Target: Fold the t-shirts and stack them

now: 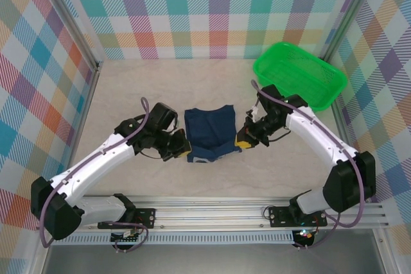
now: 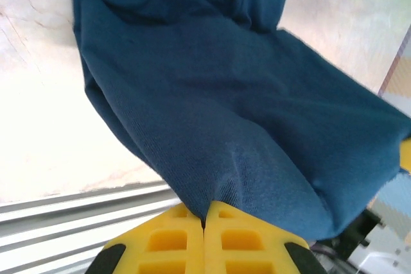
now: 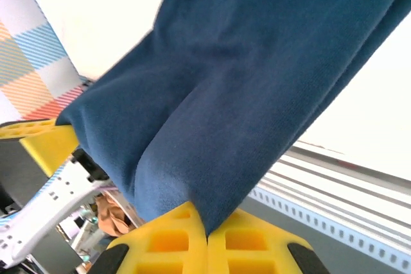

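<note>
A dark navy t-shirt [image 1: 209,131] hangs in a folded bundle between my two arms at mid-table, its near edge lifted. My left gripper [image 1: 182,145] pinches the shirt's near-left corner; in the left wrist view the yellow fingertips [image 2: 221,218] meet with navy cloth [image 2: 218,120] caught between them. My right gripper [image 1: 244,139] is shut on the near-right corner; the right wrist view shows cloth [image 3: 237,94] running down into the seam of its yellow fingertips [image 3: 186,217]. A pale strip of print shows at the shirt's near edge [image 1: 204,158].
A green plastic basket [image 1: 300,74] stands at the back right, just beyond the right arm. Checked walls enclose the table on three sides. A metal rail [image 1: 212,213] runs along the near edge by the arm bases.
</note>
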### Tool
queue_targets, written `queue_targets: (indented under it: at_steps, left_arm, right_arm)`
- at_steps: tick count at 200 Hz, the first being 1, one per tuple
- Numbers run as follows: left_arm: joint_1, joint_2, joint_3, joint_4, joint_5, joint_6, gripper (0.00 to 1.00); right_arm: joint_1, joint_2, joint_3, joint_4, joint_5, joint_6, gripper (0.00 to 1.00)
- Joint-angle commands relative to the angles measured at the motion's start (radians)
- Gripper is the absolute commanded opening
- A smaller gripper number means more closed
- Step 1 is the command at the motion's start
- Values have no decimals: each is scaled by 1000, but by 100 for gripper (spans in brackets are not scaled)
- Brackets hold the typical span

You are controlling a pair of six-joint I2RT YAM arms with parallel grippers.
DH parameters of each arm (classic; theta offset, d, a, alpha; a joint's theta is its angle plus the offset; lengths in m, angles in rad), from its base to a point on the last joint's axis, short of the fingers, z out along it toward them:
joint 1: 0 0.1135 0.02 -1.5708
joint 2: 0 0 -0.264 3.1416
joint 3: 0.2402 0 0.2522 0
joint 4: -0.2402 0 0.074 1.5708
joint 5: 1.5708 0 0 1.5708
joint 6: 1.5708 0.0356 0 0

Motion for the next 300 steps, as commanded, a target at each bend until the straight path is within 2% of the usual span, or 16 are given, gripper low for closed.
queue_targets:
  at_steps: [1,52,88,120,142,155,170,175,183,199,212,231,248,270,279,300]
  left_arm:
    - [50,27,43,37,-21,-38,0]
    - [140,109,130,72,28,-35,0]
    - [226,228,215,97,75,-30,0]
    - [305,427,320,108,99,-24,0]
    - [350,573,392,153,113,-10,1]
    - [374,674,458,171,113,26,10]
    - [393,760,545,145,92,59,38]
    - [395,770,572,132,75,75,44]
    - [395,770,601,112,40,95,47]
    - [387,718,606,70,-43,123,48]
    - [366,650,561,46,-90,129,48]
    - [303,560,419,98,-55,68,47]
    - [219,528,295,150,-19,-38,46]
    - [127,501,187,288,-22,-238,46]
    - [86,511,199,326,-46,-313,46]
    - [10,577,309,293,-113,-406,46]
  right_arm:
    - [-38,34,53,-10,-40,9,0]
    - [-95,158,216,-27,-44,13,0]
    - [-121,296,355,-23,-38,38,0]
    - [-137,516,527,52,-71,70,0]
    - [-139,725,739,50,-63,63,0]
    - [-144,836,854,38,-41,56,9]
    - [-148,921,957,9,26,36,28]
    - [-151,931,976,5,52,28,35]
    - [-152,928,991,2,87,13,41]
    - [-152,863,961,29,139,-22,48]
    - [-152,768,869,75,190,-46,51]
    - [-151,623,650,172,225,-55,53]
    - [-146,549,474,233,214,-48,48]
    - [-135,481,285,336,206,-37,35]
    - [-130,461,236,377,197,-36,33]
    - [-127,456,180,442,182,-42,32]
